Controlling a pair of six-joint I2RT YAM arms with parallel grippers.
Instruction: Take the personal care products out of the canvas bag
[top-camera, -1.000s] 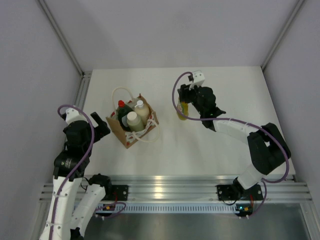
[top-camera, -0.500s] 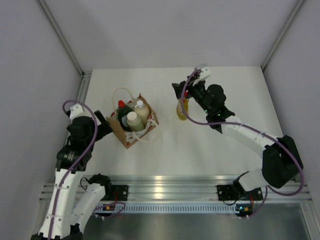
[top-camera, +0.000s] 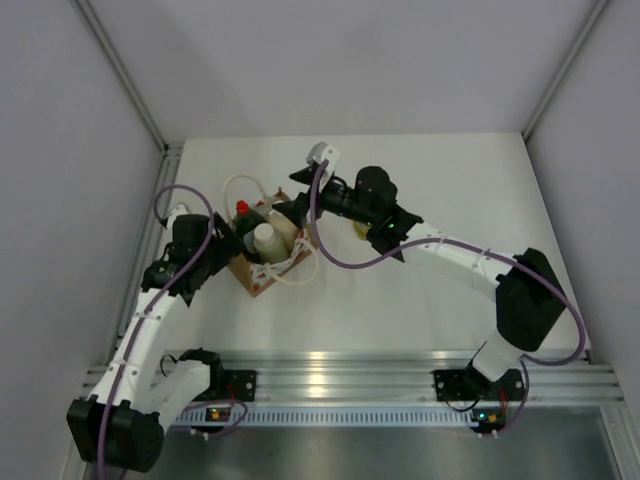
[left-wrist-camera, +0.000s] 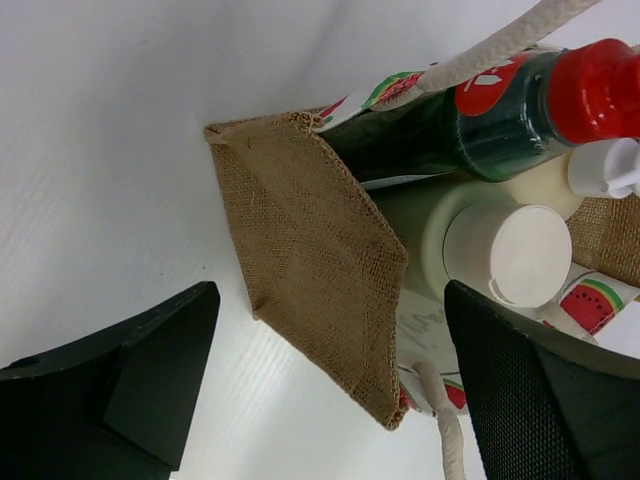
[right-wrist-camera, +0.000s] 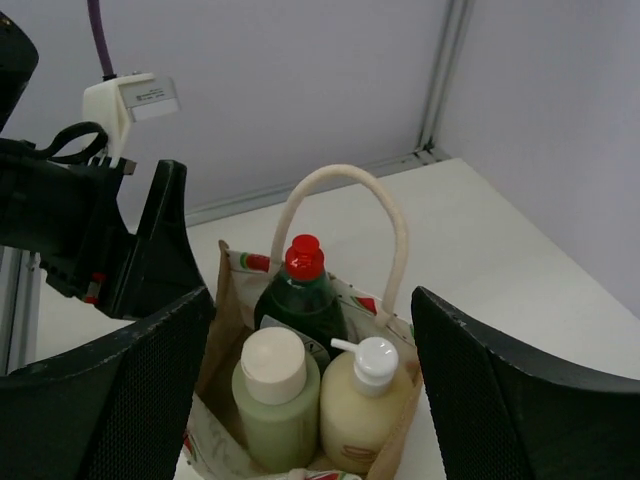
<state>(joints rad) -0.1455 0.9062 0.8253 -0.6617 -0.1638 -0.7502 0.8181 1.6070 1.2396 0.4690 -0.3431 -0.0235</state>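
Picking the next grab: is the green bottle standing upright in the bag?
Upright, inside. The right wrist view shows the green bottle, red cap up, within the canvas bag.

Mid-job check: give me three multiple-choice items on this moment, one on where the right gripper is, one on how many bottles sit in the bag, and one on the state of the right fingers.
1. Where is the right gripper?
A. Over the canvas bag
B. At the table's far right edge
C. Down beside its own base

2. How many bottles stand in the bag?
A. One
B. Three
C. Five

3. What state are the right fingers in?
A. Shut on the red cap
B. Shut on a rope handle
C. Open, holding nothing

Answers:
1 A: the right gripper hangs over the canvas bag.
2 B: the green bottle, the white-capped cylinder bottle and the pump bottle are inside.
3 C: the fingers stand wide apart and touch nothing.
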